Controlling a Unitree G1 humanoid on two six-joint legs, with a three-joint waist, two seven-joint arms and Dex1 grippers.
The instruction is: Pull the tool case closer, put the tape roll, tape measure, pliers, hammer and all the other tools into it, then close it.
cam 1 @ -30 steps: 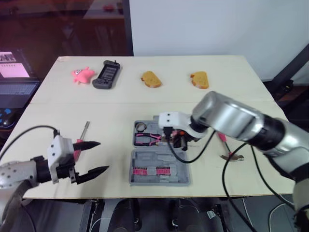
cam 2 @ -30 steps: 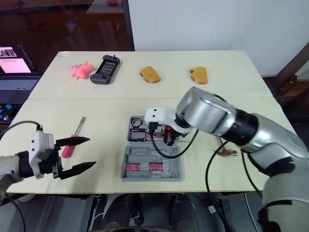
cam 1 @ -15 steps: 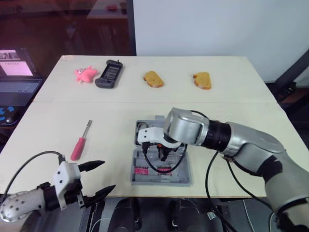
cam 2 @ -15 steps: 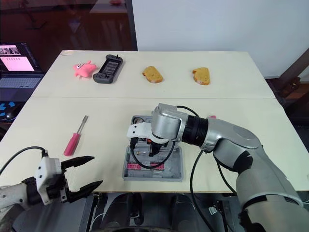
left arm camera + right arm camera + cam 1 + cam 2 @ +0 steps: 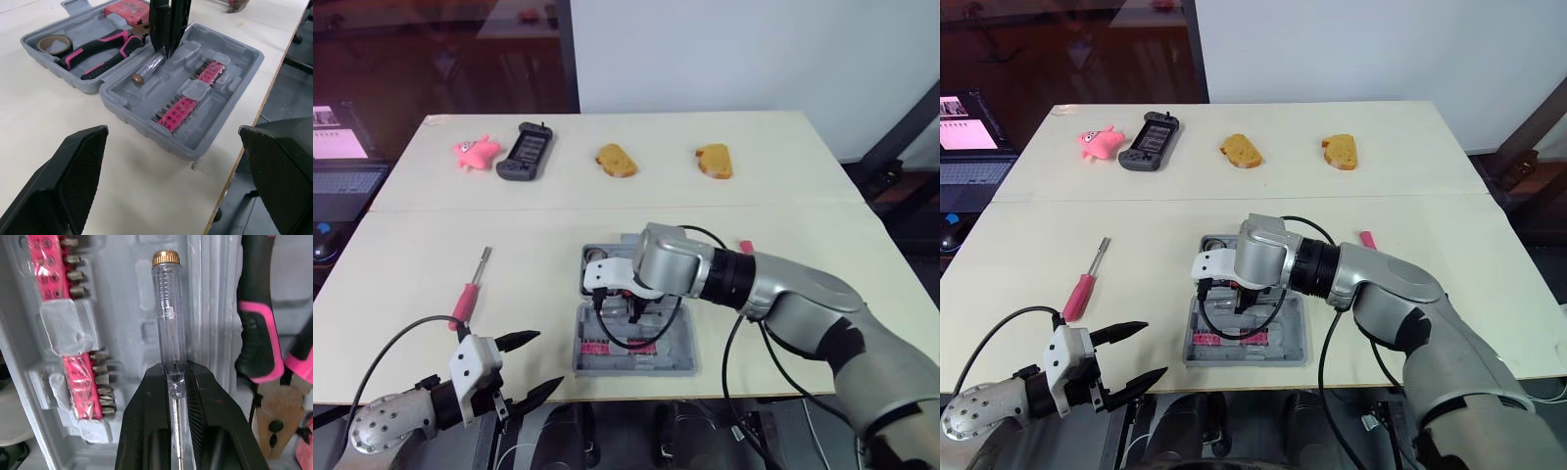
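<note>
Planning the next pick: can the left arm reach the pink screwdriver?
Probably yes: the open left gripper hovers by the table's near edge, nothing lying between it and the pink screwdriver.

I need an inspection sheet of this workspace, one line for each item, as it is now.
Surface: pale table, two boards joined.
Job's things: open tool case holds tape roll, pliers, bit strips; pink screwdriver lies outside; pink handle beside right arm.
Clutter: pink toy, handheld console, two bread slices.
Grippers: right gripper shut on clear tester, low in case; left gripper open, at table's near edge.
Cables: black cable loops over case.
Surroundings: laptop, white wall.
</note>
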